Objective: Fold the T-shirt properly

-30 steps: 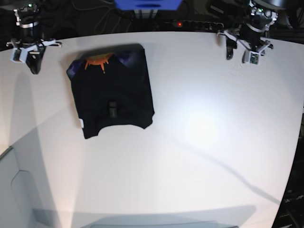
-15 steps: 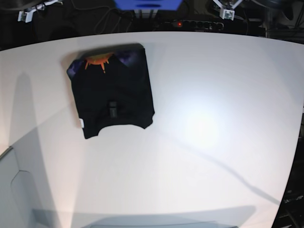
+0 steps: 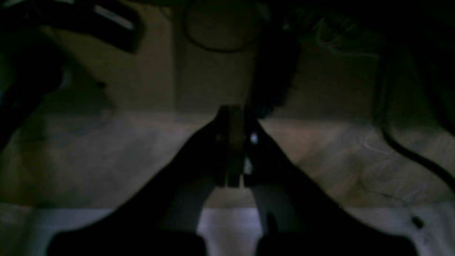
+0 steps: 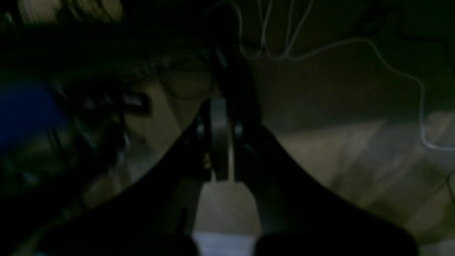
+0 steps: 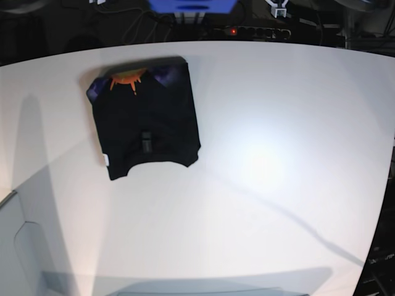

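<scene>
The T-shirt [image 5: 144, 118] lies on the white table [image 5: 278, 160], in the far part on the base view's left side, as a compact dark packet of roughly rectangular shape. Its edges look quite straight. An orange-and-purple print shows at the far edge and a small white label at the near left corner. From this shape I judge that the folding is finished, or almost finished; perhaps only a small correction of the near edge, which curves a little, is left. No claw touches the cloth.

Both arms are pulled away from the table. In the base view only small white parts show at the top border, so the claws are seen properly only by the wrist cameras. The left claw [image 3: 234, 142] has its jaws pressed narrow together and holds nothing. The right claw [image 4: 218, 138] is the same, jaws close and empty. Both wrist pictures are dark and show floor and cables [image 4: 391, 57] behind the table.

Counting: one T-shirt, one table, two claws.
</scene>
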Action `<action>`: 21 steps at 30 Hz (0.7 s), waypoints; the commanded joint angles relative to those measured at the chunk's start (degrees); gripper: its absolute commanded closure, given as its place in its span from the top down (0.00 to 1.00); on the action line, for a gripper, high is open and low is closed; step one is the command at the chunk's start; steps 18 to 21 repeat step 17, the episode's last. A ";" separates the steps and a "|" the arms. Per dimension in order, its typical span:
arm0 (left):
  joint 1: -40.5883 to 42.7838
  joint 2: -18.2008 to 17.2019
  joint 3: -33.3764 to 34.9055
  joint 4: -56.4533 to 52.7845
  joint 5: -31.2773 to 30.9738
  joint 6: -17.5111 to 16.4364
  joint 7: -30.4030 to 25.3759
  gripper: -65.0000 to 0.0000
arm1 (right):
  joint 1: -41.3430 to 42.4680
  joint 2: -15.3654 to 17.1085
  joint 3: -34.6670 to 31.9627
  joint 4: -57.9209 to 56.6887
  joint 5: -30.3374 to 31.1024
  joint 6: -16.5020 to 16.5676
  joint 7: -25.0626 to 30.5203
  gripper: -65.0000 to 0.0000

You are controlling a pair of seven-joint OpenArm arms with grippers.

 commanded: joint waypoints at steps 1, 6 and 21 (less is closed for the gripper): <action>-1.73 -0.65 1.11 -4.23 -0.09 -0.21 -3.68 0.00 | 0.82 1.63 -1.66 -4.12 -1.66 -3.12 2.63 0.00; -9.03 -0.83 7.26 -17.68 0.35 -0.12 -13.52 0.00 | 9.09 4.53 -8.08 -25.22 -4.04 -23.70 13.79 0.00; -11.67 -0.39 8.49 -17.60 0.35 7.09 -11.32 0.00 | 14.27 2.68 -18.63 -31.20 -4.04 -30.55 16.52 0.00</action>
